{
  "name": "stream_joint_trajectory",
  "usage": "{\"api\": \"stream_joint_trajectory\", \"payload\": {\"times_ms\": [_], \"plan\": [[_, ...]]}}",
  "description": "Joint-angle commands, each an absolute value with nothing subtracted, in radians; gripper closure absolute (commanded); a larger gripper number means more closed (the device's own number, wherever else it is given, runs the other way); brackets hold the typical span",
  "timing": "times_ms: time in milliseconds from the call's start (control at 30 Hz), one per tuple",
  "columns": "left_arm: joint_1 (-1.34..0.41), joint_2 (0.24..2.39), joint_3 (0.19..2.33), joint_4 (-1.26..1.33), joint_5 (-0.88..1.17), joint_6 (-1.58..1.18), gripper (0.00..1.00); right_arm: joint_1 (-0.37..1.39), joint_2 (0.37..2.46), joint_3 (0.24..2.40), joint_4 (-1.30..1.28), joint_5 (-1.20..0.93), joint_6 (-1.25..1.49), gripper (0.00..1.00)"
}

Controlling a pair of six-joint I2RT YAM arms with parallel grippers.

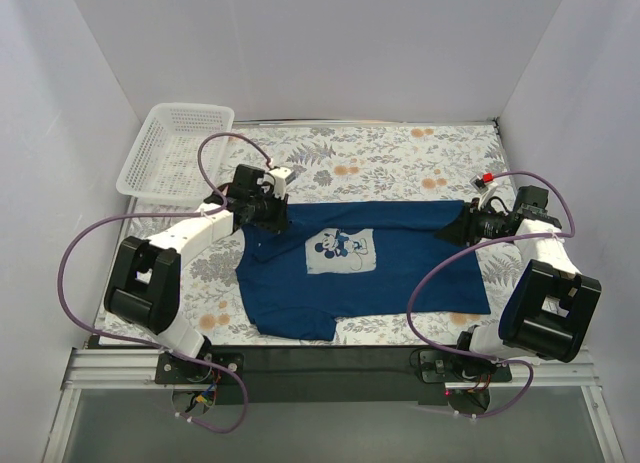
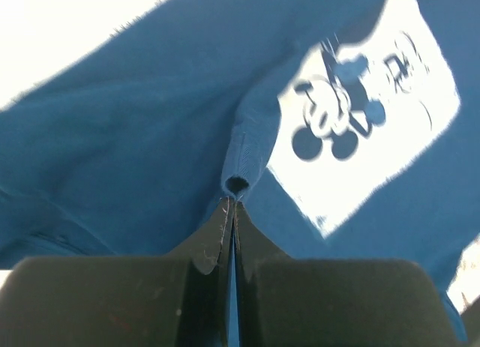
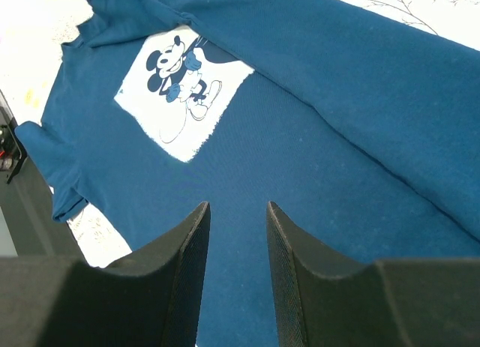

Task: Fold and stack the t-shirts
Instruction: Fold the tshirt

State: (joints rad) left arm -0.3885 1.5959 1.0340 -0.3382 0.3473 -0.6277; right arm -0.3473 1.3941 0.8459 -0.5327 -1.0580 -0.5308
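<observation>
- T-shirt (image 1: 350, 283): navy matte knit, lies mostly flat on the floral worktop (image 1: 400, 148) toward its near edge, pale square print up; folding looks barely begun, stacking undone.
- Right arm (image 1: 540, 233): jaws released above the hem end, by the right edge.
- Left arm (image 1: 190, 233): jaws clenched on a ridge of cloth near the collar.
- White mesh basket (image 1: 175, 148): rigid plastic, far left corner.
</observation>
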Motion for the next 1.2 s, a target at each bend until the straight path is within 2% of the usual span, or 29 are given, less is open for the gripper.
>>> {"api": "stream_joint_trajectory", "payload": {"times_ms": [0, 333, 833, 900, 1000, 1067, 1167], "plan": [[-0.397, 1.537, 0.973, -0.365, 0.434, -0.637, 1.00, -0.354, 1.387, 0.841, -0.549, -1.077, -0.531, 0.63], [-0.433, 1.477, 0.868, -0.338, 0.502, -0.655, 1.00, -0.359, 1.390, 0.842, -0.549, -1.069, -0.529, 0.63], [-0.462, 1.483, 0.830, -0.302, 0.555, -0.698, 0.99, -0.365, 1.404, 0.842, -0.551, -1.063, -0.531, 0.64], [-0.463, 1.494, 0.827, -0.291, 0.569, -0.709, 0.95, -0.365, 1.405, 0.842, -0.549, -1.062, -0.531, 0.64], [-0.474, 1.514, 0.824, -0.275, 0.615, -0.739, 0.76, -0.367, 1.408, 0.844, -0.551, -1.065, -0.531, 0.64], [-0.483, 1.531, 0.827, -0.275, 0.718, -0.758, 0.61, -0.367, 1.407, 0.844, -0.552, -1.063, -0.531, 0.64], [-0.491, 1.533, 0.850, -0.322, 0.695, -0.767, 0.50, -0.370, 1.404, 0.841, -0.552, -1.063, -0.531, 0.64]]}}
